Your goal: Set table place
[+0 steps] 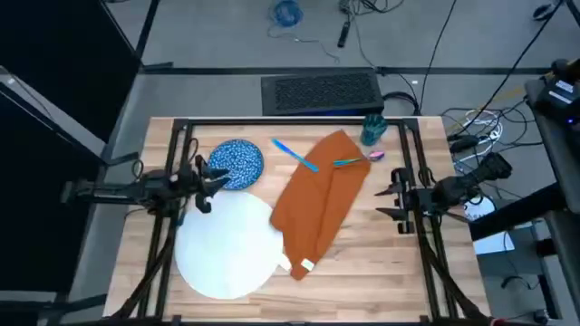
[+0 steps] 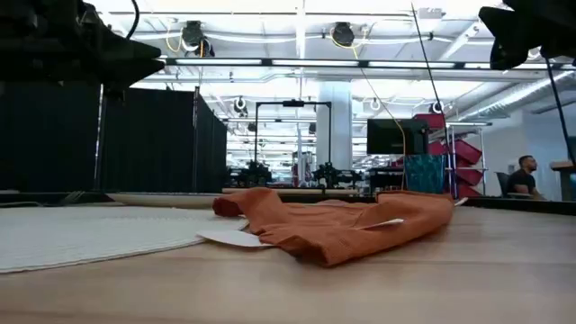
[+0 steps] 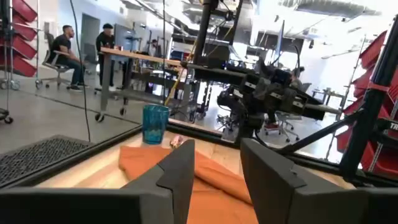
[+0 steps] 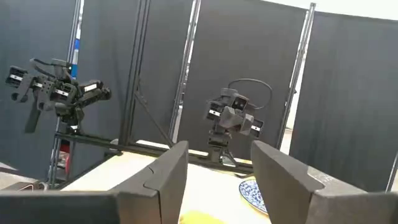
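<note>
On the wooden table (image 1: 381, 263) a large white placemat (image 1: 225, 246) lies near the left. A blue speckled plate (image 1: 237, 163) sits just beyond the placemat. An orange napkin (image 1: 319, 201) lies crumpled in the middle, its near corner against the placemat's rim. One light-blue piece of cutlery (image 1: 294, 154) lies at the napkin's far left edge, and another (image 1: 349, 161) lies on its far end. A teal cup (image 1: 372, 129) stands at the far right. My left gripper (image 1: 216, 177) hangs open beside the plate. My right gripper (image 1: 391, 201) hangs open to the right of the napkin.
A black rail frame (image 1: 299, 122) runs around the tabletop. A dark mat (image 1: 322, 91) lies beyond the far edge. People (image 3: 68, 53) sit in the room behind. There is bare wood at the near right of the table.
</note>
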Tool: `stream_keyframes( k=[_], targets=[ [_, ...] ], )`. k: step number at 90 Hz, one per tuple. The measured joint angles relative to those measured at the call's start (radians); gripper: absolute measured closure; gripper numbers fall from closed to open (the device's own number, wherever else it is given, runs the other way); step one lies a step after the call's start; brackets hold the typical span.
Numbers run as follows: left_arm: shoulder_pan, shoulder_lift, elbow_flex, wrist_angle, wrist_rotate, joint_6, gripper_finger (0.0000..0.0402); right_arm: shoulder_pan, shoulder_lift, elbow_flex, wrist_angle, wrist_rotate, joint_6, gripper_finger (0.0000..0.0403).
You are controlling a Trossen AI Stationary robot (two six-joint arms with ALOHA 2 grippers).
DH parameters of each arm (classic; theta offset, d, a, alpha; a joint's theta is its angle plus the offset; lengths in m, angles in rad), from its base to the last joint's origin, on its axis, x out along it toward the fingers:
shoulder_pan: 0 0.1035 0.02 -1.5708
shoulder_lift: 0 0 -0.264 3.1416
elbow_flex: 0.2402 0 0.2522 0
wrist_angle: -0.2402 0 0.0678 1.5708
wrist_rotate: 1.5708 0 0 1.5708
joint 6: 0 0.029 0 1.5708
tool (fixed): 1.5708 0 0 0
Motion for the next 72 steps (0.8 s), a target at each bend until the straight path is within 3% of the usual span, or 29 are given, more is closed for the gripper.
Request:
stream_keyframes(
  k=[39, 56, 72],
  targets=[
    [0.0, 0.0, 0.0, 0.0, 0.0, 0.002, 0.0285, 0.0, 0.001, 0.0, 0.019, 0.0, 0.0, 0.0238],
    [0.001, 0.0, 0.0, 0.0, -0.046, 0.331, 0.0285, 0.0, 0.0, 0.0, 0.012, -0.004, 0.0, 0.0238],
    [0.0, 0.0, 0.0, 0.0, -0.046, 0.367, 0.0285, 0.0, 0.0, 0.0, 0.013, -0.004, 0.001, 0.0238]
  ],
)
